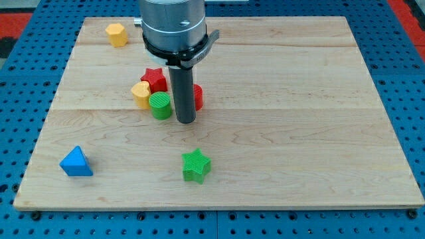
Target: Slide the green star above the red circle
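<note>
- Where the rod ends, my tip (186, 121) rests on the wooden surface (299, 133), just right of the green cylinder (160, 105) and in front of the red circle (198, 97)
- No fingers exist on this arm, so there is nothing apart or together to report; the rod simply stands upright under the grey housing at the view's top
- Green star (196, 165) lies alone toward the view's bottom, below my tip and well apart from it
- Red circle is largely hidden behind the rod, only its right edge showing
- Red star (155, 78) sits at the back of the cluster, just above the green cylinder
- Yellow heart (141, 93) is on the cluster's left side, touching or nearly touching the green cylinder and the red star
- Yellow hexagon (117, 34) stands near the top left corner, well apart from the rest
- Blue triangle (76, 162) sits near the bottom left corner, far left of the green star
</note>
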Controlling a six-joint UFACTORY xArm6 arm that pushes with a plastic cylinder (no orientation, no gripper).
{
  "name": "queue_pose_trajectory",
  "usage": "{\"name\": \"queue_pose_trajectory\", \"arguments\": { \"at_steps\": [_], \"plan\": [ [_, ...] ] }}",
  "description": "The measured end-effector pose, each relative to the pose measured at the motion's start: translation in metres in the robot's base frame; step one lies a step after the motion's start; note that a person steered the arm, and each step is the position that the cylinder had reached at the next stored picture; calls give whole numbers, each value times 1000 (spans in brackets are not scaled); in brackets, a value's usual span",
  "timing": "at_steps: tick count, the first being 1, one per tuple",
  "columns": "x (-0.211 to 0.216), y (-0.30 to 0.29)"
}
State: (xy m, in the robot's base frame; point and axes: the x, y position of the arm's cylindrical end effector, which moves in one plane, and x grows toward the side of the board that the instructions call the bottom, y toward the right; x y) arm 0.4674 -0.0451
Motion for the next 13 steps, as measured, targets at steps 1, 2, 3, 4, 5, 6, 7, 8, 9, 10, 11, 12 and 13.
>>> {"name": "queue_pose_trajectory", "arguments": {
  "at_steps": [1, 2, 3, 4, 5, 6, 7, 8, 9, 10, 11, 12, 13],
  "plan": [
    [30, 80],
    [84, 119],
    [126, 44],
    [100, -31],
    [40, -50],
    [33, -26],
    [0, 27],
    [-32, 74],
    [-36, 110],
    [-50, 160],
    [-56, 98],
    [-68, 32],
    [-92, 53]
  ]
}}
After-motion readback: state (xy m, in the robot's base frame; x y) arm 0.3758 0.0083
